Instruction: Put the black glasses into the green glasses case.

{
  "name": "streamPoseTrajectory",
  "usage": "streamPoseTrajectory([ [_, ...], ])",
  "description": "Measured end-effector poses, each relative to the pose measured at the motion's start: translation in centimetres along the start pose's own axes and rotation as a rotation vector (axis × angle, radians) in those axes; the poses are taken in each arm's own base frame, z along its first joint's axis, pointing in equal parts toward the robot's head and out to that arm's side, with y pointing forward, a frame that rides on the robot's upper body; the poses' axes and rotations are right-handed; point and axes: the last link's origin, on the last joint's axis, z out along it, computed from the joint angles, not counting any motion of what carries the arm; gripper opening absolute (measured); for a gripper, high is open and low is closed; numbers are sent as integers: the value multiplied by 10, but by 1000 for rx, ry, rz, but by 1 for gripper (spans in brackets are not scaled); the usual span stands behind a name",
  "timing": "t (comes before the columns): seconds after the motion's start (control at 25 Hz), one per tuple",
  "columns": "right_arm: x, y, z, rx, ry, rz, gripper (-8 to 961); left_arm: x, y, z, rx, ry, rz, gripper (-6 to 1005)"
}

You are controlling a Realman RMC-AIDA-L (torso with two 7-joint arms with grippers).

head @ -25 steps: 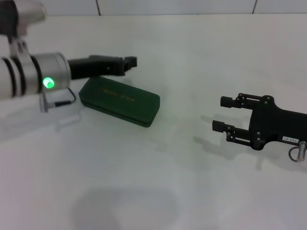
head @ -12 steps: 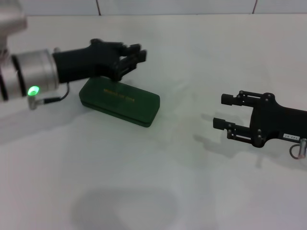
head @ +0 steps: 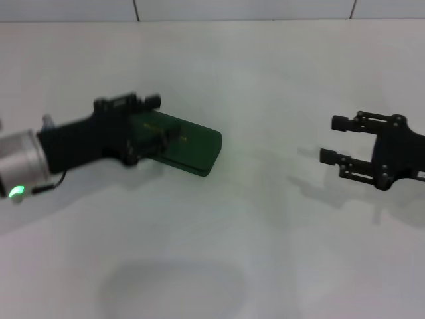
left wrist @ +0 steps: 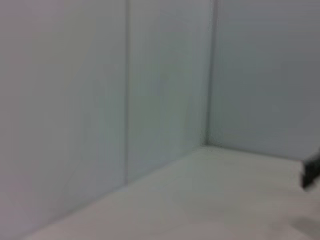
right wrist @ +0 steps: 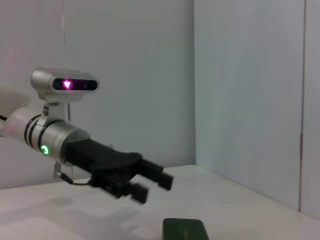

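- Dark green glasses case (head: 189, 147), closed, gold-lettered lid up, lies on white table (head: 252, 232).
- Left claw (head: 156, 123), fingers spread, hovers over case's near end.
- Right claw (head: 332, 139), spread, idles well apart.

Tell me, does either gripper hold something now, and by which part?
Nothing is held. The left gripper is open above the closed case; the right wrist view shows it clear of the lid. The right gripper is open and empty, far from the case.
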Motion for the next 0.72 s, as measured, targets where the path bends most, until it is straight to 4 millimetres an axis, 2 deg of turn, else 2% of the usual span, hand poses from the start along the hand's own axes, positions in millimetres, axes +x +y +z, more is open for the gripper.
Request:
streamPoseTrajectory([
  [0.16, -2, 3, -12, -55, 9, -9, 596, -15, 14, -24, -60, -43, -14, 652],
  [0.28, 1, 9, -15, -75, 16, -1, 596, -25, 20, -52, -38, -41, -46, 767],
  [0.32, 3, 11, -15, -72, 19, 4, 596, -25, 20, -52, -38, -41, -46, 805],
  [0.36, 3, 11, -15, -72, 19, 4, 596, -31, 24, -72, -10, -36, -62, 843],
  [0.4, 9, 16, -15, -63, 22, 14, 596, -33, 26, -77, -6, -37, -64, 846],
  [0.52, 14, 24, -13, -78, 27, 14, 678, -43, 34, -94, 3, -55, -71, 855],
  [0.72, 23, 36, -9, -107, 48, 12, 806, -53, 45, -103, -11, -97, -83, 871],
])
